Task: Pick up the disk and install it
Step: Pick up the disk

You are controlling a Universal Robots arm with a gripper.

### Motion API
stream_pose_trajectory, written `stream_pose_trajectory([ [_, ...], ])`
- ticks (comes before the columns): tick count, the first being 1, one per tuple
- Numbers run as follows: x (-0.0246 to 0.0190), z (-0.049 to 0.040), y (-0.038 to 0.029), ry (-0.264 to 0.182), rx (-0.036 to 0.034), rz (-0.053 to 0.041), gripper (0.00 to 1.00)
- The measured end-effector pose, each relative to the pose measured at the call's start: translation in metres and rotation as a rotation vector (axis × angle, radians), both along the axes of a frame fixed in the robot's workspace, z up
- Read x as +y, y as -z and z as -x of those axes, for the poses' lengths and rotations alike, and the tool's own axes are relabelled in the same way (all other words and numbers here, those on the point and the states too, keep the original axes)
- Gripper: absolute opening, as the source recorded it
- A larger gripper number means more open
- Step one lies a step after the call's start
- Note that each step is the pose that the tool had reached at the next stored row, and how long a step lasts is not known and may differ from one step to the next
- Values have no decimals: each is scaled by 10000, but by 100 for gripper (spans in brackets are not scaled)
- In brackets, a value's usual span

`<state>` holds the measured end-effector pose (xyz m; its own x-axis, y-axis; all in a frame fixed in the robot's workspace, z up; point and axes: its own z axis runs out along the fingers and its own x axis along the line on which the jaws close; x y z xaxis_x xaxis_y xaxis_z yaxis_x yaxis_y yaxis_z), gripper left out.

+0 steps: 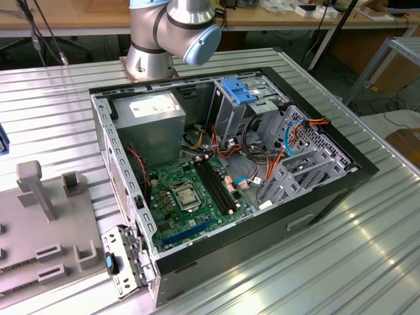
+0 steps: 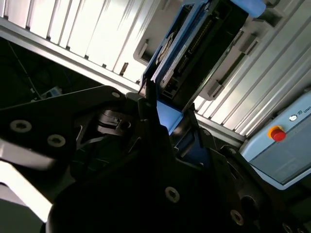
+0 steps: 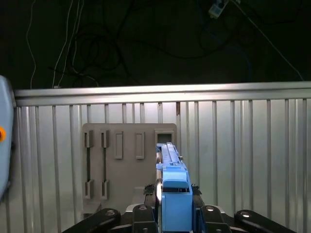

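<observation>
Gripped blue-carrier disk [image 3: 171, 167] edge-on in clamped claw [image 3: 172, 206], poised over grey slotted fixture plate [image 3: 126, 179] on ribbed metal surface [image 3: 243, 160], with open computer case [image 1: 216, 257] lying on that surface in exterior view.

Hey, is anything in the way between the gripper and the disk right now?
Nothing visible. In both wrist views the gripper is closed on the disk, its fingers flanking the blue carrier, with the grey slotted fixture behind it.
</observation>
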<state>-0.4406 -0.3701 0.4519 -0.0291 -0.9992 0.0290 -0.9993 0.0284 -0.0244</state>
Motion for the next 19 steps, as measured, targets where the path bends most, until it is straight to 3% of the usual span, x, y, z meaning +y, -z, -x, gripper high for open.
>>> stream_pose_trajectory([
  [9,0,0,-304,0,2,1,36],
  [13,0,-1,-401,0,3,3,36],
  [17,0,0,-613,0,1,6,36],
  [19,0,0,-656,0,3,6,36],
])
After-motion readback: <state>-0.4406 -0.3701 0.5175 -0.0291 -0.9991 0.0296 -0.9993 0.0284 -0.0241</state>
